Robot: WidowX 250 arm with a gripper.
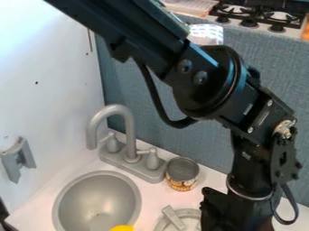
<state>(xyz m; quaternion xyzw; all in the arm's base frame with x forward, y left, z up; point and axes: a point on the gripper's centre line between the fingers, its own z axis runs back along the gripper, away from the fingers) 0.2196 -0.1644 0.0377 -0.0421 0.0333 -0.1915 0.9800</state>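
a white wall (57, 58) is rising on the left, glowing brightest toward its upper corner, with a gray bracket (19, 159) sticking out low down. a blue-gray textured panel (278, 72) is meeting it and running behind a white counter (210, 178). a gray faucet (129, 131) is curving up beside a round gray sink (138, 194). beyond the panel, a stovetop (237, 22) with black grates and dark knobs is showing.

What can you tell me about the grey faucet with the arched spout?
The grey faucet looks like matte plastic or painted metal. It stands upright behind the round grey basin, its spout curving leftward to a downturned tip. Two stubby handles, left and right, flank it on an oblong base on the white counter. A cylindrical metal can stands close beside the base; contact is unclear.
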